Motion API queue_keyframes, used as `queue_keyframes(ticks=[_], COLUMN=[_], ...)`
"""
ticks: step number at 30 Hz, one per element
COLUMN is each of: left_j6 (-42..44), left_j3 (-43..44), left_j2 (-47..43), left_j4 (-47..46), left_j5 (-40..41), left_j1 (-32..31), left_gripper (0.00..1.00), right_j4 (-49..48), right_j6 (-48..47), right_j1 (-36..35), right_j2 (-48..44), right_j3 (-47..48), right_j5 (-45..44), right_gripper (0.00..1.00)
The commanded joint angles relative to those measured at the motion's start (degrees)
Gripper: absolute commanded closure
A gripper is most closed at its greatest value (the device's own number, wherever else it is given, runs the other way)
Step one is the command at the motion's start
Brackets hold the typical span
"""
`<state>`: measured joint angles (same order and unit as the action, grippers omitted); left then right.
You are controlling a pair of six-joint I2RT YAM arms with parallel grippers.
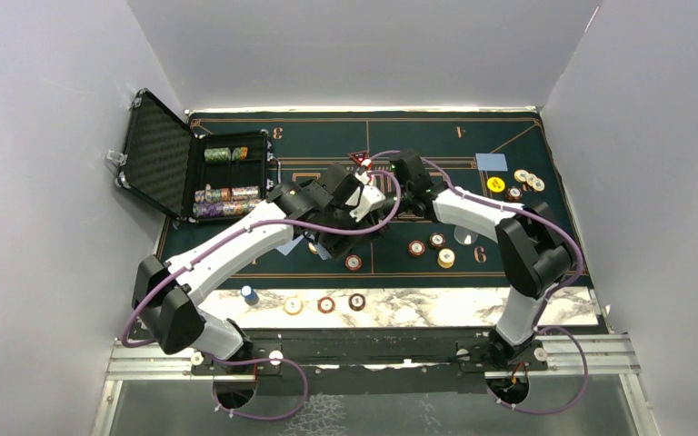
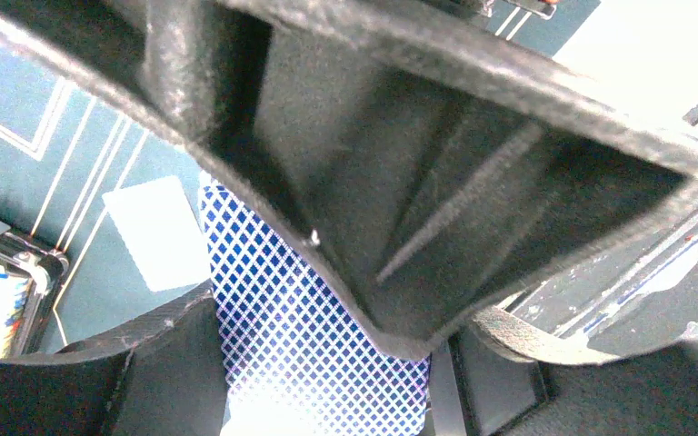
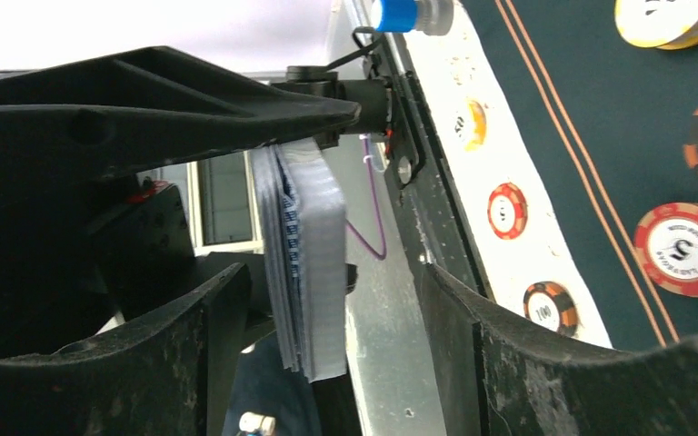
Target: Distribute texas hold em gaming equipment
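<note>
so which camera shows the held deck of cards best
Left wrist: the deck fills the middle, its blue diamond back plain between the left fingers. Right wrist shows the deck only edge-on, a stack between the parted right fingers. In the top view both sets of fingers cover it.

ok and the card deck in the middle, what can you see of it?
The card deck is a thick stack with blue-and-white diamond-lattice backs and pale, slightly uneven edges. It is held in the air, clamped by one end in the left gripper, and shows edge-on in the right wrist view. The right gripper stands open around its free end, a finger on either side, neither visibly touching.
</note>
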<state>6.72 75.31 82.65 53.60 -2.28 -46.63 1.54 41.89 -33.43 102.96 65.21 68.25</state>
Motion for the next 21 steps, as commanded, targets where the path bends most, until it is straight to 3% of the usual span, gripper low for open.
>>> queue_keyframes(ticks=[1, 12, 18, 21], left_j6=[0.5, 0.4, 0.5, 0.3], left_j3=[0.4, -0.7, -0.3, -0.2], left_j2=[-2.1, -2.7, -2.6, -2.6], left_j4=[-1.7, -1.8, -1.9, -1.9], left_j5=[-0.5, -0.7, -0.7, -0.8], left_j1=[-0.2, -0.1, -0.1, -0.2], left_gripper=[1.0, 1.0, 1.0, 1.0], right_j4=[9.8, 13.0, 14.3, 13.2], right_j6=[-8.1, -11.9, -13.1, -12.4], right_j1=[-0.1, 4.0, 6.4, 6.4], right_j2=[1.2, -0.1, -0.6, -0.4], right_j3=[3.4, 4.0, 4.8, 5.0], right_j5=[-2.9, -3.1, -3.2, -1.5], right_gripper=[0.3, 0.39, 0.39, 0.31])
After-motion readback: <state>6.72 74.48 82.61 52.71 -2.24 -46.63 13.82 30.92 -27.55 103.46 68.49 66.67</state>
